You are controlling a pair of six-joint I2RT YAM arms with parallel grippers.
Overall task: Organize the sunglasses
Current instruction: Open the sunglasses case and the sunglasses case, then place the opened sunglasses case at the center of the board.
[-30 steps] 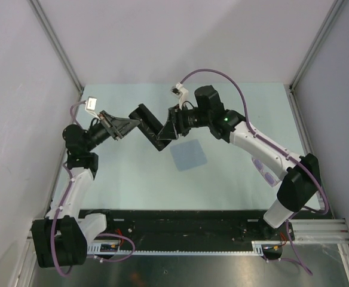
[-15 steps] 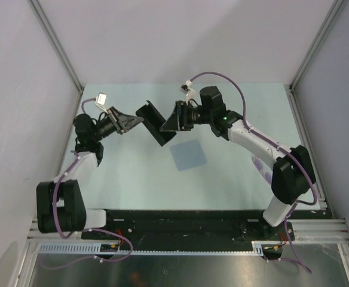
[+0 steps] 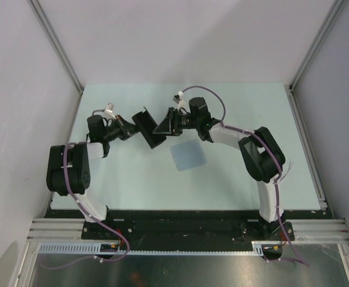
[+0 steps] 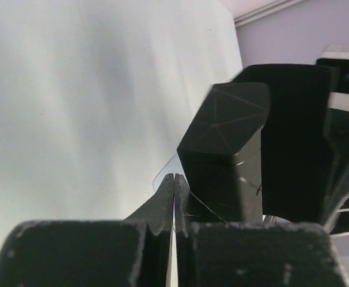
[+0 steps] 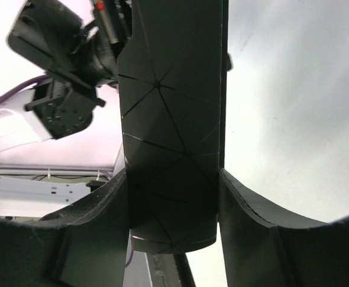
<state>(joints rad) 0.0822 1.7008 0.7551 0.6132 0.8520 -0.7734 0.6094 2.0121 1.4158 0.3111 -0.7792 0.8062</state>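
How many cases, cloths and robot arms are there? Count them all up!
Case: 1
Cloth: 1
Arms: 2
Total: 4

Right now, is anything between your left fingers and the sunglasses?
Yes. The black case, clamped in the right fingers, sits directly ahead of the shut left fingers. The sunglasses show only in part; the right arm is covering the rest.
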